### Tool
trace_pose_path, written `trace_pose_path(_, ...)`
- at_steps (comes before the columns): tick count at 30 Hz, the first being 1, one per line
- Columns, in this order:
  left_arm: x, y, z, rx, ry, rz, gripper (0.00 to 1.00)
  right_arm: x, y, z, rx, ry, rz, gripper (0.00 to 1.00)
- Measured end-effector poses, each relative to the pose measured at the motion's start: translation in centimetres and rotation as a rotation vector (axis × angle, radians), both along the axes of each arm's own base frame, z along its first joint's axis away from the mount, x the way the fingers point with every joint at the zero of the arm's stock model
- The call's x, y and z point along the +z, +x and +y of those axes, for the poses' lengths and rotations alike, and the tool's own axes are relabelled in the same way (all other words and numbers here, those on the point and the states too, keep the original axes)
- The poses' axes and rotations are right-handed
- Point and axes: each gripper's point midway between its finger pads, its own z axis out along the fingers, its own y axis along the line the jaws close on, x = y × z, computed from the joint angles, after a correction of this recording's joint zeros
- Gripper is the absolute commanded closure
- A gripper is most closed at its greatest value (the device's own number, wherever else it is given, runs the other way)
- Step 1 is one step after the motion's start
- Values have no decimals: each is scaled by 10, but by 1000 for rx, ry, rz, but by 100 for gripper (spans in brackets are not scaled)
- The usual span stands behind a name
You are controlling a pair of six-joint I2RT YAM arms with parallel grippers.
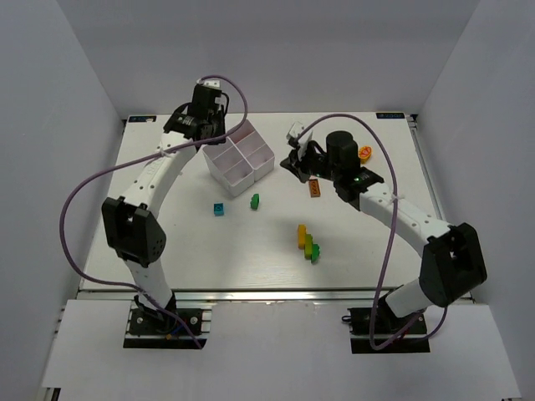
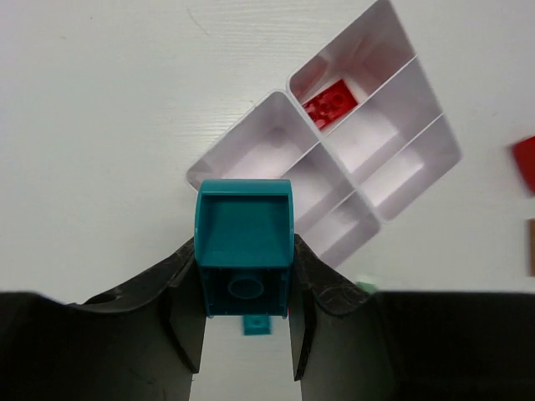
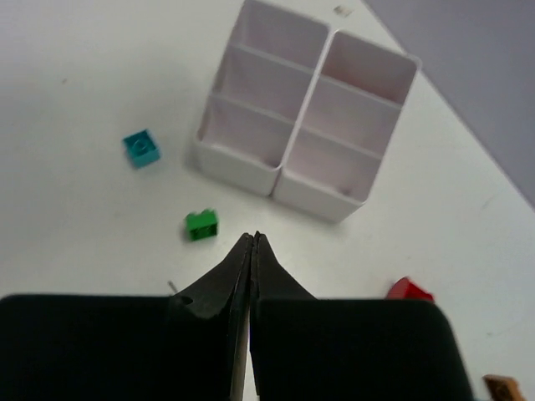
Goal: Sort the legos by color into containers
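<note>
Sorting under way: the left gripper clamps a teal brick over the left corner of the white tray. One of the tray's compartments holds a red brick. In the top view the arm hides that grip. The right gripper, jaws pressed together on nothing, hangs over the table near a green brick. A second teal brick lies on the table beside the tray. A red piece is half hidden behind the right gripper, and an orange piece is cut off at the frame's edge. A yellow-green cluster sits mid-table; how many bricks it joins is unclear.
</note>
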Motion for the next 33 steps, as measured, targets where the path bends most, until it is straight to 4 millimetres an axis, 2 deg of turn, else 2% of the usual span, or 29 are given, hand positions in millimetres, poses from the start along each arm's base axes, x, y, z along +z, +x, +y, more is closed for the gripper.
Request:
trace_pose_path(2,-9,5,2,-66,88,24,100,-9,-17,-6,30,-19,31,100)
trace_pose_path(4,-17,7,3,-144,159,43,100,-9,-30,-10,50,-21,35,100)
trace_pose_path(10,-40,10,-4,-398,310,47,98,13,-50,-22,67,16,-4,99)
trace_pose_path(13,-45,14,-4,-470,370,42,96,13,-53,-27,63,24,-1,99)
trace_pose_path(17,-48,26,-3,-510,436,19,95,0,-54,-32,54,18,32,98)
trace_pose_path(26,-78,51,6,-504,561,37,90,-3,-54,-35,47,26,62,97)
trace_pose_path(30,-83,57,9,-489,592,35,88,-4,-55,-35,50,31,71,97)
trace_pose_path(33,-83,59,10,-487,603,36,82,-5,-55,-36,48,33,79,97)
